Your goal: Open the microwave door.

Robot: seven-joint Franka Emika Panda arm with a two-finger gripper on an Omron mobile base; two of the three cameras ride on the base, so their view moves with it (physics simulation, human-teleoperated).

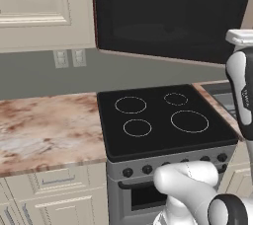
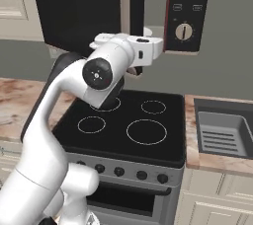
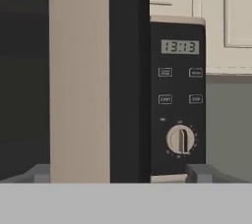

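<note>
Cabinets of cream panelled wood [image 1: 34, 2] run along the wall above a mottled brown-and-white stone counter [image 1: 49, 128], with cream drawer fronts [image 1: 57, 182] beneath it. Mounted over the range hangs the large black box-shaped microwave [image 2: 190, 12], and its wide glossy black microwave door [image 1: 168, 12], edged in thin dark red, stands slightly ajar, its handle side swung a little forward of the control strip in the right base view. Below it sits the grey range with a black glass cooktop [image 1: 163, 118] marked by four white burner rings, a row of dark knobs [image 2: 131, 173] along its front and a smaller oven door [image 2: 128, 202] underneath. To the right of the range a grey sink basin [image 2: 220, 132] is set into the counter. The long beige bar handle [image 3: 78, 75] runs upright down the door, close in front of the hand camera. Beside it the dark control strip [image 3: 177, 95] carries a digital clock display [image 3: 179, 46], four small buttons and a round silver knob [image 3: 180, 139]. The white arm reaches up to the handle, and the two-finger gripper [image 3: 120, 173] is released, its grey fingertips [image 3: 202, 173] spread wide with one on either side of the handle and the left one touching it.
</note>
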